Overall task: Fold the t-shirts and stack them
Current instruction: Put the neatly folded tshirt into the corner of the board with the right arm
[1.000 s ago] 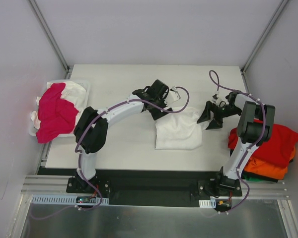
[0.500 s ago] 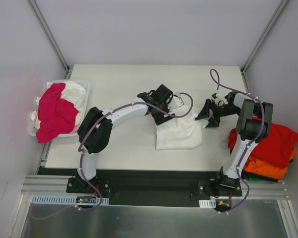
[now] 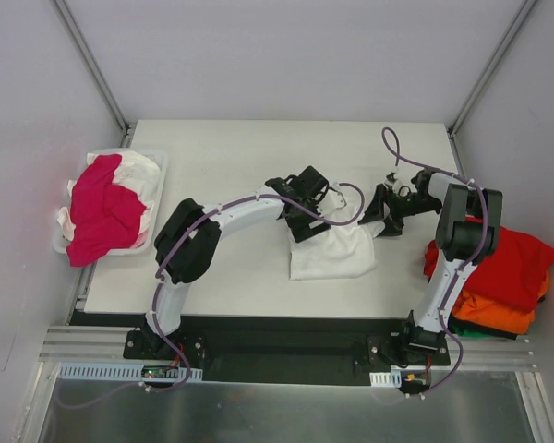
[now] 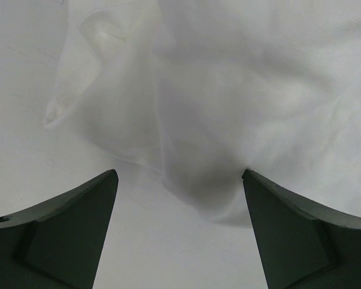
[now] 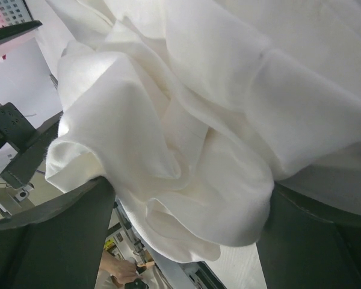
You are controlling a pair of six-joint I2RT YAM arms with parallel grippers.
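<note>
Seeing both arms crowd closer onto the white t-shirt (image 3: pixel 337 257) than a second ago, mid-bench (image 3: pixel 212 166). Spotting the left fingers (image 3: pixel 305 227) released wide above its wrinkled edge, and the right fingers (image 3: pixel 382 224) splayed too, with a wad of cloth bunched between, not pinched. Looks like light, floppy, slidey stuff. Better to pinch hem or shoulder seam, never the loose middle.

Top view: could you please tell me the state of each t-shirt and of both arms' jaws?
White t-shirt: partly folded, rumpled, on the table.
Pink t-shirt: crumpled, unfolded, in the bin.
Red t-shirt: folded, lying on the orange t-shirt.
Orange t-shirt: folded, under the red one.
Left arm: jaws open above the white t-shirt.
Right arm: jaws open, white cloth bunched between them.
</note>
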